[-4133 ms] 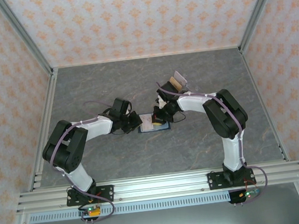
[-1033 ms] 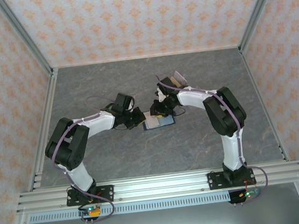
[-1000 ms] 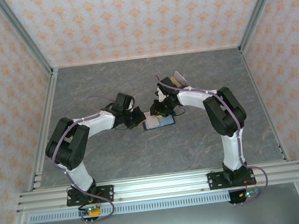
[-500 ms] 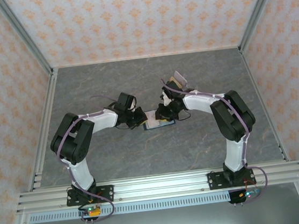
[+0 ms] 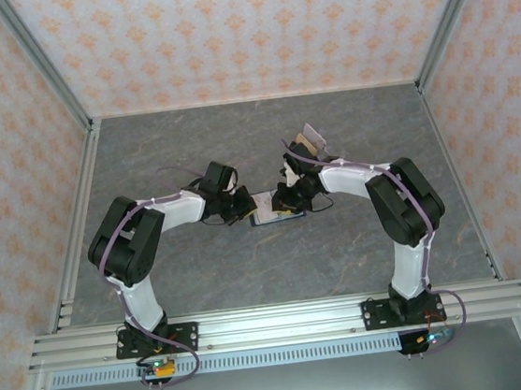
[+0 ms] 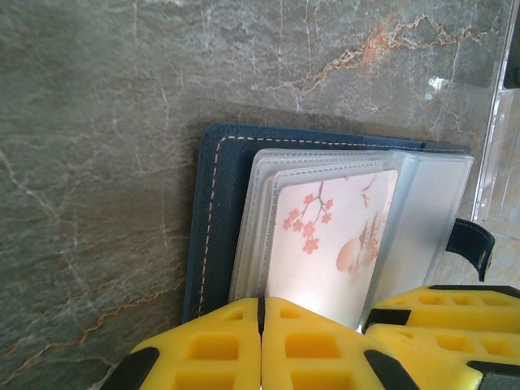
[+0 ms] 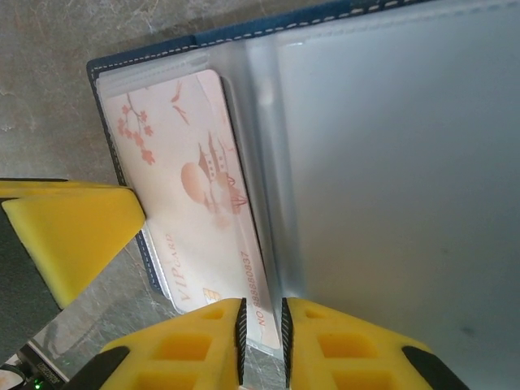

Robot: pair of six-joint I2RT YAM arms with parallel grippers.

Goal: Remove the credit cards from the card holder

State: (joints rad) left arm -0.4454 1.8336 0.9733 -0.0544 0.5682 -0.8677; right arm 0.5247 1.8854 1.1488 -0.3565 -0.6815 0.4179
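Right claw (image 7: 262,313), yellow-tipped, is narrowed to a slim slot over the near end of a pale blossom card (image 7: 191,203); whether it truly grips the card cannot be told. That card sits in one of the clear sleeves (image 7: 390,187) of the open navy card holder (image 6: 213,211), which lies flat mid-tabletop (image 6: 97,122) between the two arms. Left claw (image 6: 260,313) is at the holder's left side, its pads pressed together with only a seam between them, seemingly pinning the sleeves down. A small tab clasp (image 6: 471,244) sticks out from one edge of the holder. Two loose cards (image 5: 310,138) stand side by side beyond the right arm, likely credit cards taken out. The step in hand looks like drawing the blossom card from its sleeve. To do it well, I would have the right claw bite only the card's exposed edge, not the plastic. It should then pull straight along the sleeve's opening, low and slow, while the left claw bears down so the holder neither lifts nor slides.
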